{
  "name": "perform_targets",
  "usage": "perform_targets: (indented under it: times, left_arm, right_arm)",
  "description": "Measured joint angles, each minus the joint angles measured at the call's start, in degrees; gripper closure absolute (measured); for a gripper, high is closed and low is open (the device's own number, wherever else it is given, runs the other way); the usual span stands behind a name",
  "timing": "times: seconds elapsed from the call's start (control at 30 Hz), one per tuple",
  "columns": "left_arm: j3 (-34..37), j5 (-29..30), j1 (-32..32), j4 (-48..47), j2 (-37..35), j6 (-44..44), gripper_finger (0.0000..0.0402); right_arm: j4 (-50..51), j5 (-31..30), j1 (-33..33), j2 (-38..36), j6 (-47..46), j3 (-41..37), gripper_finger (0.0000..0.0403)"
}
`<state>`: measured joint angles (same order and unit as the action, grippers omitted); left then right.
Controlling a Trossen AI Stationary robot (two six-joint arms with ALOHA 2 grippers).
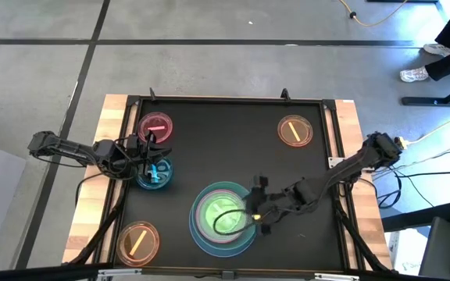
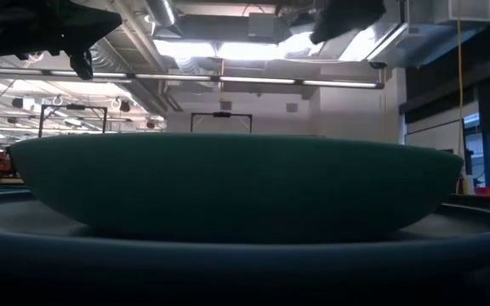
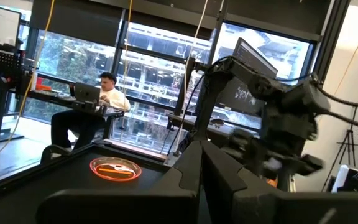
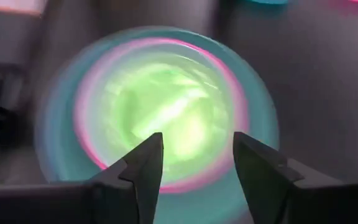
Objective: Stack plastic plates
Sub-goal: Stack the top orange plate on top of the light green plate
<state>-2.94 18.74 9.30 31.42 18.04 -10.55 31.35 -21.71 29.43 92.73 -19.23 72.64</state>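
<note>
A stack of large plates (image 1: pixel 223 217) sits near the table's near edge: light blue at the bottom, then teal and pink, with a small green plate (image 1: pixel 223 212) on top. My right gripper (image 1: pixel 255 209) hovers open over the stack's right part. Its wrist view shows the right gripper (image 4: pixel 197 155) above the green plate (image 4: pixel 166 112), touching nothing. The left gripper (image 1: pixel 150 158) is at the left, between a small pink plate (image 1: pixel 155 127) and a small blue plate (image 1: pixel 155 175), over the blue one's far rim. Whether it touches it is hidden.
Two small orange plates lie flat, one at the far right (image 1: pixel 295 130) and one at the near left (image 1: pixel 137 240). The low view is filled by the stack's teal plate (image 2: pixel 228 187). A person (image 3: pixel 98 106) sits at a laptop beyond the table. The black mat's middle (image 1: pixel 225 148) is bare.
</note>
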Motion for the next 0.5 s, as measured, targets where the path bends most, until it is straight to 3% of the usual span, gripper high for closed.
perform_targets:
  times: [0.2,0.3,0.5]
  left_arm:
    - [0.0,0.0,0.0,-0.1,0.0,0.0,0.0395]
    - [0.0,0.0,0.0,-0.1,0.0,0.0,0.0395]
    - [0.0,0.0,0.0,-0.2,0.0,0.0,0.0395]
  right_arm:
    - [16.7,-9.8,-1.5,-3.1,-6.5,0.0,0.0225]
    - [23.9,-10.3,-3.5,-3.3,-10.4,-0.2,0.0226]
    - [25.9,-9.2,-9.2,-3.4,-11.9,-4.3,0.0226]
